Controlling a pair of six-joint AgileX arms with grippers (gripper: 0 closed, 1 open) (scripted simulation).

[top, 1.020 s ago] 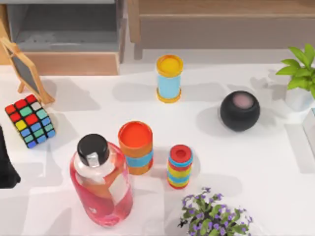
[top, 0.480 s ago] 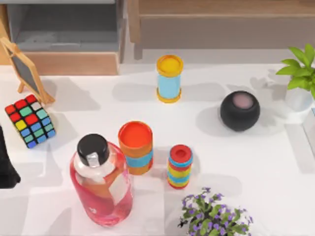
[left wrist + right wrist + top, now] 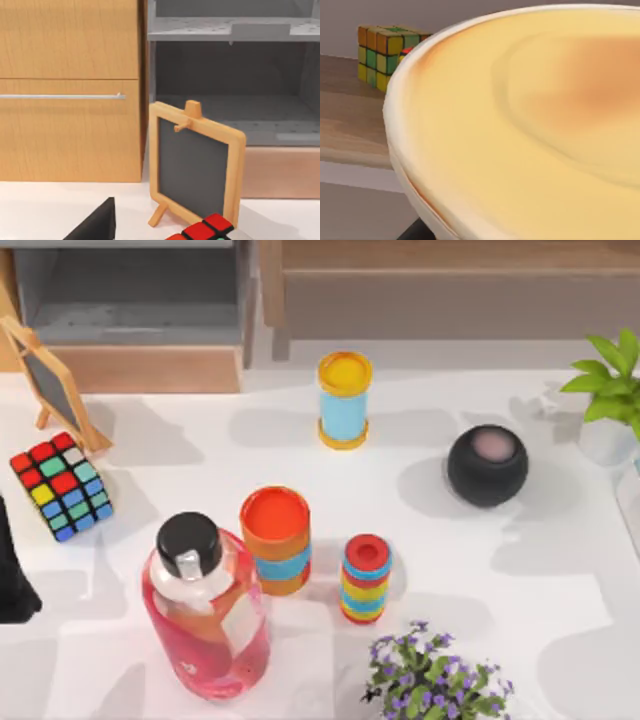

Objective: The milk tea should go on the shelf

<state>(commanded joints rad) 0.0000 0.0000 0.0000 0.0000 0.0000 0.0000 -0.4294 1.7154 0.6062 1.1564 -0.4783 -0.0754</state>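
**White table, shelves at the far side: milk tea close to the right wrist camera**

White table point(image 3: 560, 470) carries many things, and none of them should be touched in this step. At the near edge stand purple flowers point(image 3: 435, 682) and a pink bottle point(image 3: 205, 615). Just behind them are a striped can point(image 3: 367, 578) and an orange-lid cup point(image 3: 275, 538). The left arm point(image 3: 10, 580) is parked at the left edge beside a colour cube point(image 3: 60, 485). Farther back stand a black ball point(image 3: 487, 464), a yellow-lid cup point(image 3: 345, 400) and a small chalkboard point(image 3: 195, 167).

In the right wrist view a cream-yellow rounded body point(image 3: 530, 125) is very close. I judge it is the milk tea at the right gripper. Behind it another cube point(image 3: 382, 55) sits on a wooden ledge point(image 3: 350, 135). Whether either gripper is open or closed, I cannot tell.

To do the step well, I think the cup must stay upright. It should travel high over the plant point(image 3: 610, 380) on the right. It should come down on a bare part of the ledge, apart from that cube. The grey shelf point(image 3: 130, 290) at the far left is the other possible place.

Compared with half a second ago, no object on the table has moved. Broad shadows now lie on the right side of the table, one at the near right corner. The grey strip at the right edge is almost gone.
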